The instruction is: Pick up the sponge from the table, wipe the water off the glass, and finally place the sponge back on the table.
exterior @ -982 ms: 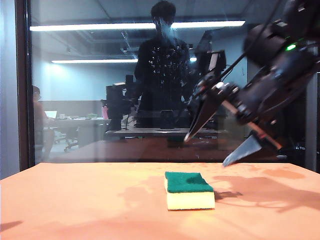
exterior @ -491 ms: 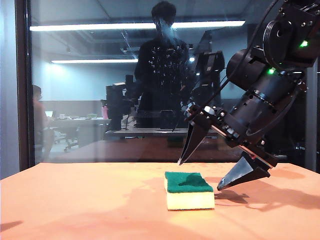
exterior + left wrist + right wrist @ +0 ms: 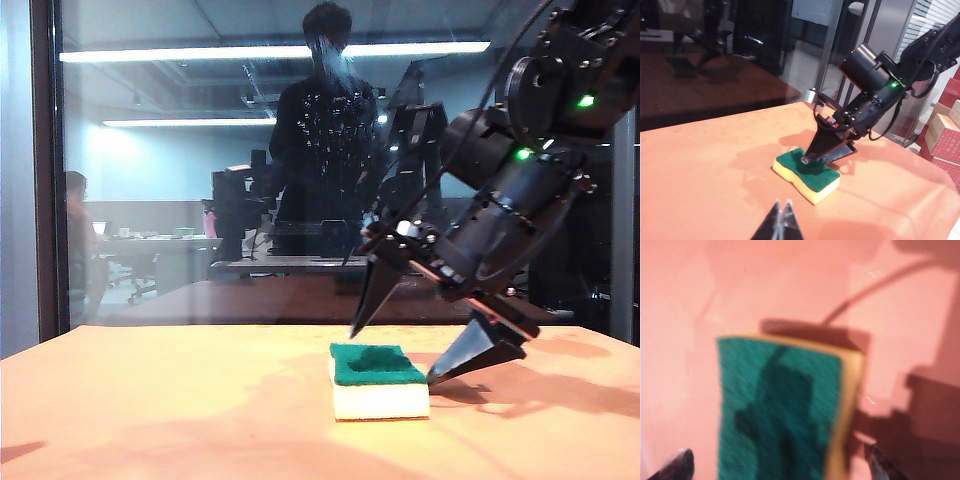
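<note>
Sponge first: the rectangular two-layer sponge (image 3: 379, 381), dark green scouring face up over thick pale cream foam, lies flat on the matte orange-tan table (image 3: 150, 410), near the large upright clear glass (image 3: 200, 180) with its dark frame edge. The black right gripper (image 3: 392, 352) hangs tilted just over it, its two pointed fingers spread wide: one tip stands above the sponge's far edge, the other sits low beside its right end (whether that tip touches the foam is hard to tell from this angle). In the right wrist view the sponge (image 3: 785, 410) fills the gap between the fingertips (image 3: 677, 465), blurred. The left gripper (image 3: 780, 224) shows only as two dark tips pressed together, well apart from the sponge (image 3: 807, 174). Whitish droplets of water (image 3: 335, 100) speckle the glass over the mirrored dark figure.
</note>
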Controlling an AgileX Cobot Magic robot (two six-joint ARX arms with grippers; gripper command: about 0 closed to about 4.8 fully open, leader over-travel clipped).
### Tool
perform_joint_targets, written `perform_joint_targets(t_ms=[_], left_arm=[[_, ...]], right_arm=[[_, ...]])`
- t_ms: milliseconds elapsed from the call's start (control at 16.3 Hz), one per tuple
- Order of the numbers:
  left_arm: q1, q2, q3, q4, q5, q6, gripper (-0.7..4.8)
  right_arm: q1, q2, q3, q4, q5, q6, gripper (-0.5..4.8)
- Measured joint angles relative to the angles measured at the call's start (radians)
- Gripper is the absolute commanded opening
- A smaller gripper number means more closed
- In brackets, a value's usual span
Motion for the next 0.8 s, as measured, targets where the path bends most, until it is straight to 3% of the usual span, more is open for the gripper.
perform_joint_targets(t_ms=[184, 307, 553, 675, 798], left_arm=[[0.0, 0.0, 0.0, 0.001, 0.0, 0.0, -0.06], [0.0, 0.0, 0.0, 0.001, 0.0, 0.0, -0.06], [0.0, 0.0, 0.0, 0.0, 0.0, 0.0, -0.06], [0.0, 0.0, 0.0, 0.0, 0.0, 0.0, -0.06], [0.0, 0.0, 0.0, 0.0, 0.0, 0.0, -0.06]], right_arm=[[0.016, 0.025, 0.008, 0.011, 0.001, 0.015, 4.47], [0.018, 0.031, 0.01, 0.014, 0.001, 0.021, 3.3], [0.028, 0.04, 0.007, 0.011, 0.019, 0.023, 1.84], [0.027, 0.04, 0.007, 0.011, 0.021, 0.023, 0.21], [0.027, 0.04, 0.008, 0.015, 0.028, 0.022, -0.09]])
